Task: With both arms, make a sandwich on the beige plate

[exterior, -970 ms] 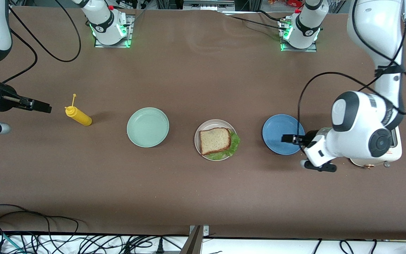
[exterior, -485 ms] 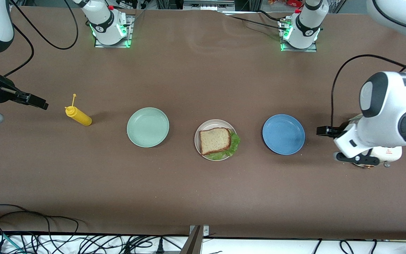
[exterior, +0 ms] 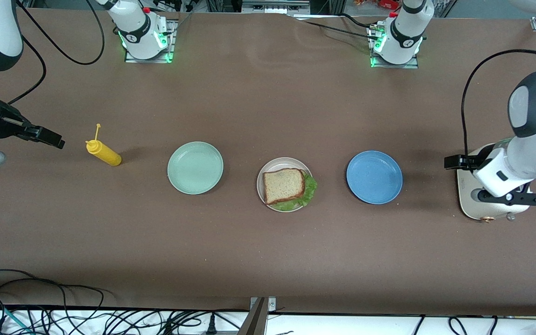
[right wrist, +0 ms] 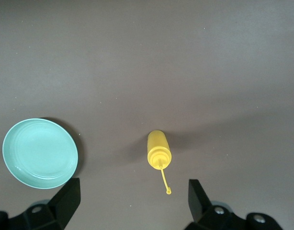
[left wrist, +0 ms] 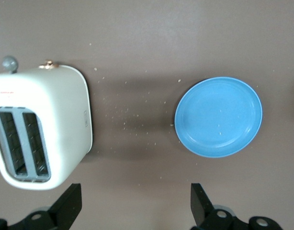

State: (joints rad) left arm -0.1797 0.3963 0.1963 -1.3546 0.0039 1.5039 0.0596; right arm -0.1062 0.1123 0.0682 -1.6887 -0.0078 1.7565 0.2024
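The sandwich (exterior: 289, 187), 2 square brown-crusted bread slices with ruffled green lettuce between them, lies on the round cream-beige plate (exterior: 268, 173) near the middle of the brown bench (exterior: 268, 260). A round blue plate (exterior: 374, 177) sits beside it toward the left arm's end, a round mint-green plate (exterior: 195, 167) toward the right arm's end, then a yellow squeeze bottle (exterior: 103, 152). The left gripper (exterior: 454, 162) hangs with fingers apart, empty, over the bench beside a white toaster (exterior: 467, 209). The right gripper (exterior: 49, 137) hovers near the bench's end edge, fingers apart, empty.
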